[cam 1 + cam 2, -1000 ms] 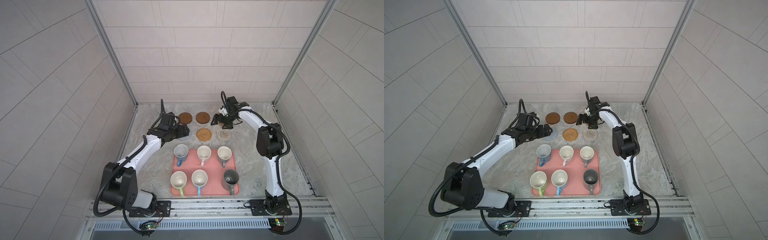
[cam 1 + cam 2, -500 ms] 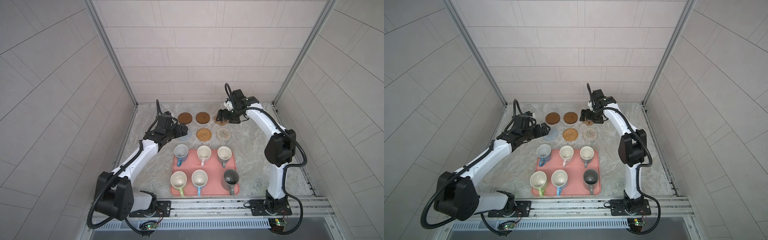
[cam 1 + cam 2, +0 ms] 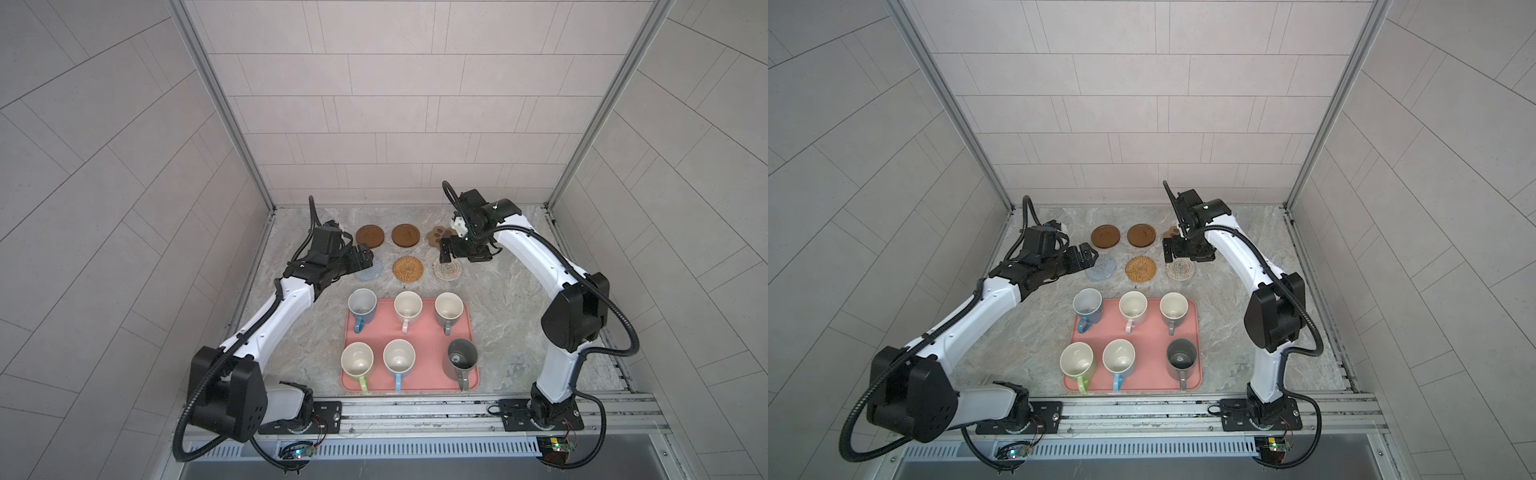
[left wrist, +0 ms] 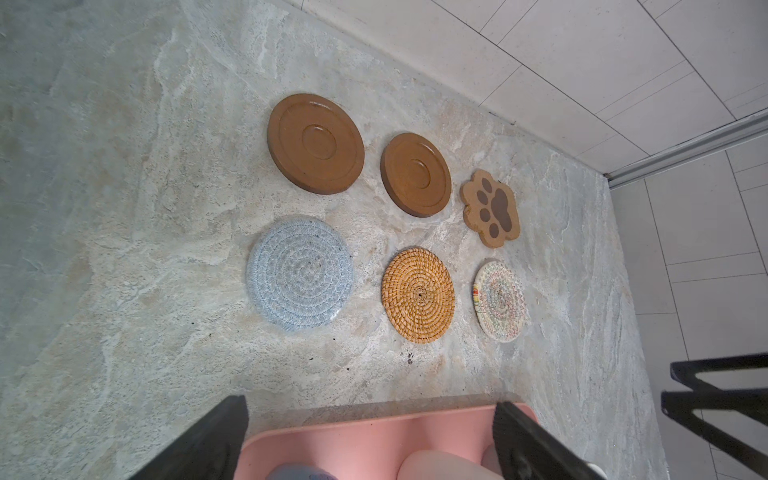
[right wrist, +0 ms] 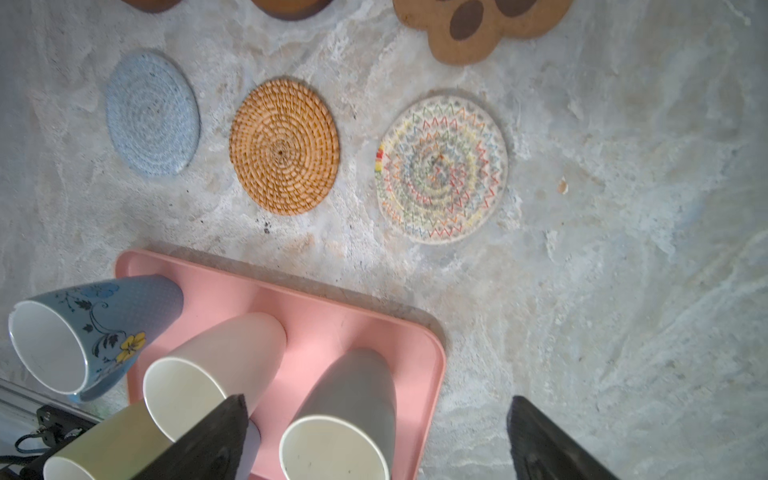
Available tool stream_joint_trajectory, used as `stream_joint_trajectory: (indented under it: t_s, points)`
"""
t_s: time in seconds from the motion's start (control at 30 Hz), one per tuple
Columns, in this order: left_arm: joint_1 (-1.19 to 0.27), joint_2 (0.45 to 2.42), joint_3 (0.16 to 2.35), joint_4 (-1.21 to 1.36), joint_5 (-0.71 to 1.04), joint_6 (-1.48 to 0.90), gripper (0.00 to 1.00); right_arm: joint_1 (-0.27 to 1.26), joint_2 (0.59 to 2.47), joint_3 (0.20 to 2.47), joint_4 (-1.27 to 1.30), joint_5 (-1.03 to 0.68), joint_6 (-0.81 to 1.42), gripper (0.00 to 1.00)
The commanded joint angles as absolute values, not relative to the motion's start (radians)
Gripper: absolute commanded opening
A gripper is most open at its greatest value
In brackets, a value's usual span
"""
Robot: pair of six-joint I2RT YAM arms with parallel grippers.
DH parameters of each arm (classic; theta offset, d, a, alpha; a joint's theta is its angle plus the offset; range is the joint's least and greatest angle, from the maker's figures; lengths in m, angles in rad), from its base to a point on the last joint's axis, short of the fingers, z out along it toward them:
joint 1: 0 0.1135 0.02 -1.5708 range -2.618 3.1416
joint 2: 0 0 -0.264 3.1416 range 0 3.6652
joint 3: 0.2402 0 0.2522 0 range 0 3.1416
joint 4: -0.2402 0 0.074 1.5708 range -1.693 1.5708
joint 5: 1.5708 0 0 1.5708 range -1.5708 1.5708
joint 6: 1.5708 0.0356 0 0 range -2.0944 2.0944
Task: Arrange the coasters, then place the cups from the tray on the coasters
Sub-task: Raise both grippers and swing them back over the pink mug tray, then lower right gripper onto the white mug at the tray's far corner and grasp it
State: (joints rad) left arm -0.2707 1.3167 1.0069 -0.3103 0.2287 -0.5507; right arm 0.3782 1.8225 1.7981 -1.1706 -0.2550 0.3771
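Six coasters lie in two rows behind the tray: two brown discs (image 3: 370,236) (image 3: 406,235), the paw (image 3: 437,235), grey-blue crochet (image 3: 371,273), rattan (image 3: 408,269) and beige woven (image 3: 447,271). The pink tray (image 3: 422,332) holds all the cups: blue (image 3: 361,303), pale pink (image 3: 408,305), grey (image 3: 449,308), yellow-green (image 3: 356,359), light blue (image 3: 399,357) and dark grey (image 3: 461,358). My left gripper (image 3: 365,258) (image 4: 370,403) hovers open by the crochet coaster's left edge. The right gripper (image 3: 448,249) (image 5: 377,400) hangs open between the paw and woven coasters. Neither holds anything.
The marble table (image 3: 511,299) ends at tiled walls behind and on both sides, with a metal rail (image 3: 415,409) along the front. Both arms arch over the strips of table left and right of the tray.
The right gripper has lifted off the paw coaster, which now shows. Both arms' elbows have swung toward the front. The left gripper has stayed by the crochet coaster.
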Motion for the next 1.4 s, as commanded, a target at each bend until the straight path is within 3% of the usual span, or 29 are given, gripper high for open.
stream_joint_trajectory:
  t_s: [0.0,0.43,0.73,1.03,1.37]
  points:
    - [-0.265,1.264,0.984,-0.331,0.247,-0.557,1.00,0.407,1.712,1.718,-1.177,-0.227,0.396,0.99]
    - [-0.265,0.991,0.858,-0.388,0.251,-0.549,1.00,0.566,1.475,1.500,-1.186,-0.118,0.522,0.99]
    - [-0.266,0.876,0.888,-0.528,0.200,-0.468,1.00,0.720,1.394,1.379,-1.130,-0.009,0.690,1.00]
    - [-0.266,0.787,0.832,-0.551,0.172,-0.455,1.00,0.802,1.400,1.333,-1.154,0.054,0.746,0.99]
    - [-0.265,0.731,0.726,-0.485,0.148,-0.501,1.00,0.835,1.455,1.296,-1.097,-0.004,0.765,1.00]
